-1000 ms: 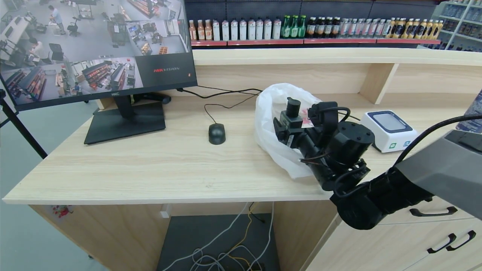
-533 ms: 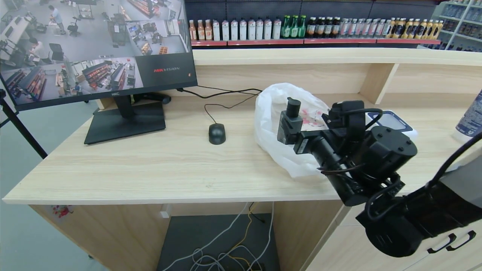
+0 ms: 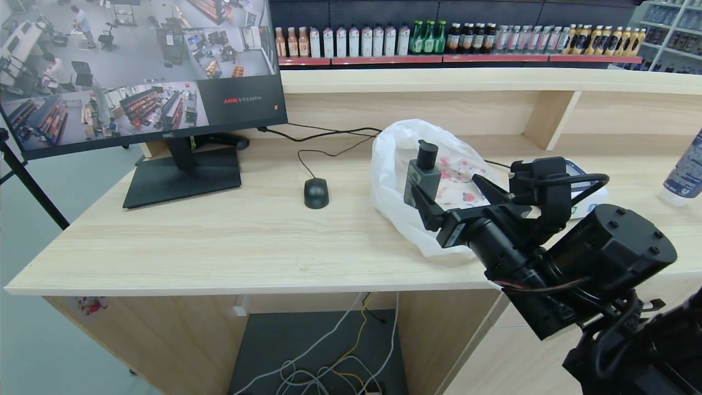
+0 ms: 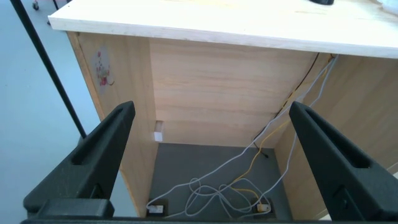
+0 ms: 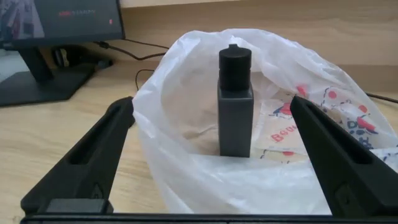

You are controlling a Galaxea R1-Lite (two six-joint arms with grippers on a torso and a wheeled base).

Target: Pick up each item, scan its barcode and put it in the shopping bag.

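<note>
While the left gripper [image 4: 211,112] hangs spread below the desk [image 4: 217,25], facing loose cables [image 4: 219,186], the right gripper [image 3: 449,189] sits spread and empty just before the white bag [image 3: 390,181]. A dark bottle [image 3: 423,174] stands upright inside, long axis vertical, cap up.

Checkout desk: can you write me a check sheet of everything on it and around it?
Surface: light wooden counter.
Job's things: dark bottle upright inside the white shopping bag, beside a red-printed pack; white scanner right of the bag; blue-and-white item at the counter's right end.
Clutter: monitor, mouse.
Grippers: right gripper open, facing the bag, holding nothing; left gripper open, low before the desk's underside.
Cables: mouse cable on the counter; loose cables under the desk.
Surroundings: bottle shelves behind.
</note>
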